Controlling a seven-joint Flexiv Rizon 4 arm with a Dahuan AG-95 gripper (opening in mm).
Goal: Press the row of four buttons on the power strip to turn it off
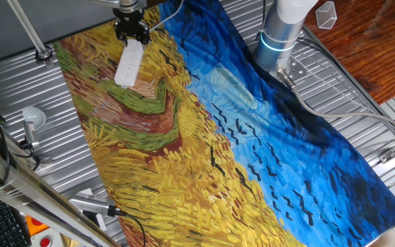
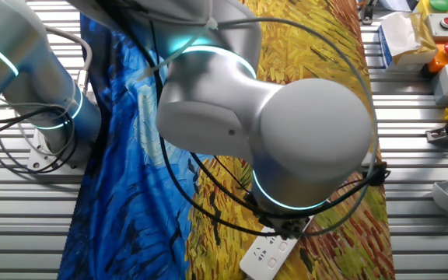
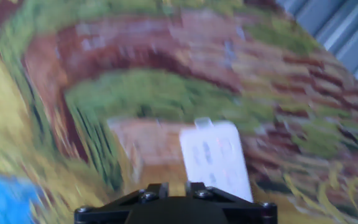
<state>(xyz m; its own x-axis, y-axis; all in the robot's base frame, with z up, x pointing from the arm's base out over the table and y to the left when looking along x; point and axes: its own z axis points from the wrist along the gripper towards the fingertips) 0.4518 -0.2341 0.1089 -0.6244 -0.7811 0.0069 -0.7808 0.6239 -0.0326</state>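
Note:
The power strip [image 1: 129,65] is a slim white bar lying on the yellow part of the painted cloth [image 1: 184,144]. My black gripper [image 1: 131,32] hangs just over its far end. In the other fixed view the arm's wrist covers the gripper, and only the strip's end [image 2: 269,253] sticks out below it. The blurred hand view has the strip [image 3: 216,158] just ahead and to the right of my gripper [image 3: 176,188]. A narrow gap with yellow cloth in it shows between the two fingers. Faint grey marks on the strip's top face [image 3: 213,152] are its socket holes.
A grey-white ladle lies left of the cloth. A silver-black cabled gadget [image 1: 91,206] lies at the front left. A metal post [image 1: 43,51] rises beside the strip. The arm's base [image 1: 283,31] is at the back right, control boxes [image 2: 442,27] at the table's side.

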